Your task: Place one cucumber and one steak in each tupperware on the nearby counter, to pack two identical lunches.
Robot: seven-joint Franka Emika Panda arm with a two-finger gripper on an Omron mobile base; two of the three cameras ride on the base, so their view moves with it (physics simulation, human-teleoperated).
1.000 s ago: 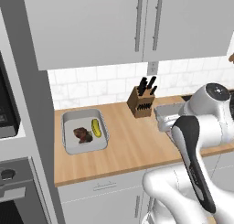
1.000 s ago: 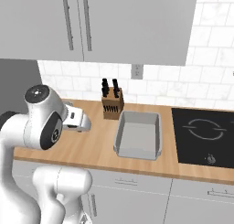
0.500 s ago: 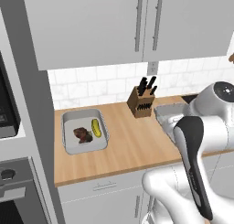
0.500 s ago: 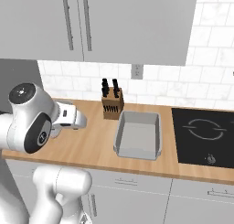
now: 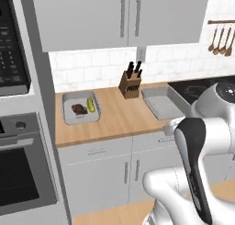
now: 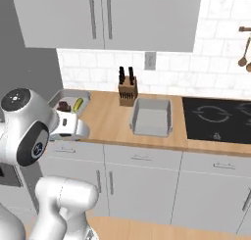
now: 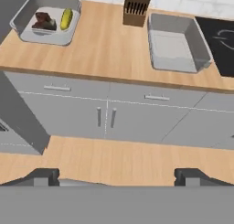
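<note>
Gripper (image 7: 117, 175): fingers spread wide, holding nothing, back from the counter (image 7: 109, 49) over the floor | left tupperware (image 7: 27, 33): brown steak (image 7: 44, 20) and yellow-green cucumber (image 7: 66, 18) lie inside, side by side | right tupperware (image 7: 176, 45): beside stovetop (image 7: 221, 35) | knife block (image 7: 135, 8): between the two trays, at the wall

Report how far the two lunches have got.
Done: the left tupperware already holds one steak and one cucumber, side by side. In hand: nothing; the gripper is open and back from the counter, above the floor in front of the cabinets. Left: the right tupperware, by the knife block, is empty and needs a steak and a cucumber.
</note>
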